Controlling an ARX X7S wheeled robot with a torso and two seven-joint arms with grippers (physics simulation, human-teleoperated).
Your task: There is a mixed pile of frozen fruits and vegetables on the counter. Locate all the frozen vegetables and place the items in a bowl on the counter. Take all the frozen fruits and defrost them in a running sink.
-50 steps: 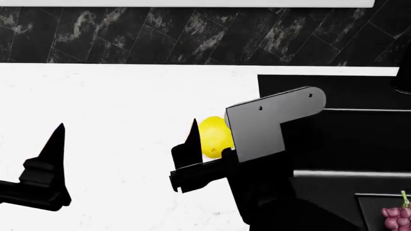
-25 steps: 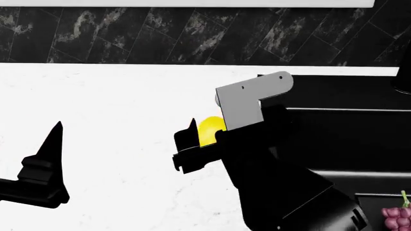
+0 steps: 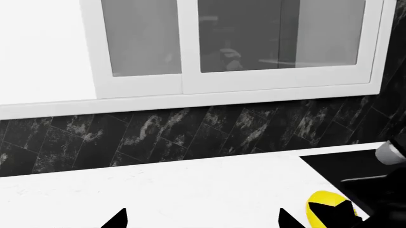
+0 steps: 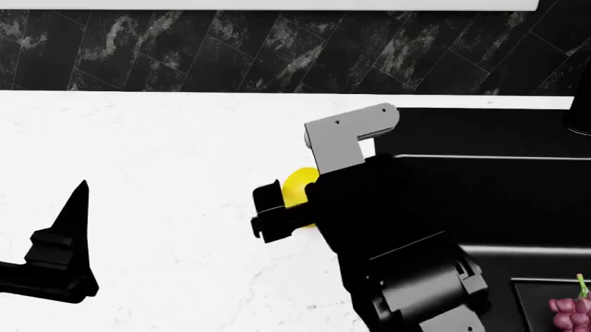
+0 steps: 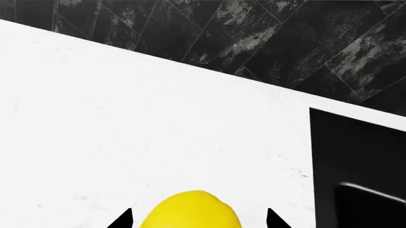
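The right gripper (image 4: pixel 297 200) has its jaws spread to either side of the lemon (image 4: pixel 299 187), one dark tip showing on each flank of the fruit in the right wrist view; whether the tips touch the skin cannot be told. The lemon (image 5: pixel 189 211) is smooth, bright yellow and rounded, and it sits on the white marble-look bench (image 4: pixel 166 173) just beside the left edge of the sink (image 4: pixel 480 138); in the head view the black arm and its grey bracket cover most of it, leaving only a yellow sliver. The left gripper (image 4: pixel 55 266) hangs over bare bench well to the left, and only one pointed finger shows in the head view; in the left wrist view two tips (image 3: pixel 117 219) stand well apart, so those jaws are spread with nothing between them. The sink is a matte black basin, its inside dark, and what lies in it cannot be made out. At the lower right edge of the head view a pink-purple grape bunch (image 4: pixel 569 312) with a green stem rests on a dark surface. Beyond the lemon the bench runs white and open to the black veined tile wall (image 4: pixel 231 48), with a white-framed window (image 3: pixel 235 71) above it.
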